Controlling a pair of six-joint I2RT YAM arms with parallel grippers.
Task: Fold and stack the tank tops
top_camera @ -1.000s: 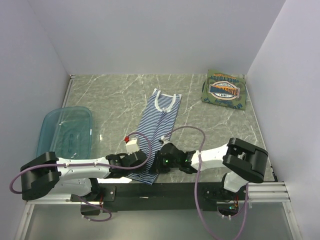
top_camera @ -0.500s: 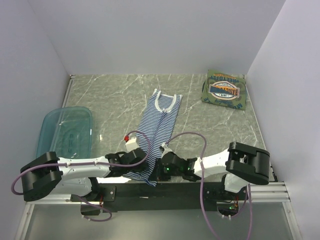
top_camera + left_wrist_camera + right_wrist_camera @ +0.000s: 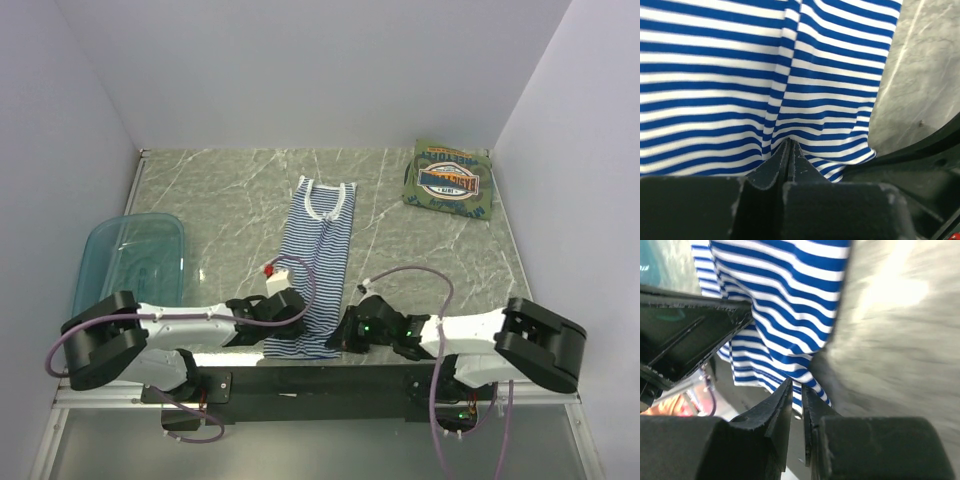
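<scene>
Where the arms reach low over the near edge, we see the left gripper (image 3: 789, 151) with jaws pressed together on the hem of the striped tank top (image 3: 318, 250). The right gripper (image 3: 796, 391) pinches its near right corner. The soft knit lies long and flat on the veined grey table (image 3: 230, 190). A translucent, rounded tub (image 3: 135, 265) sits at the left, and the folded olive tank top (image 3: 449, 180) lies at the far right.
</scene>
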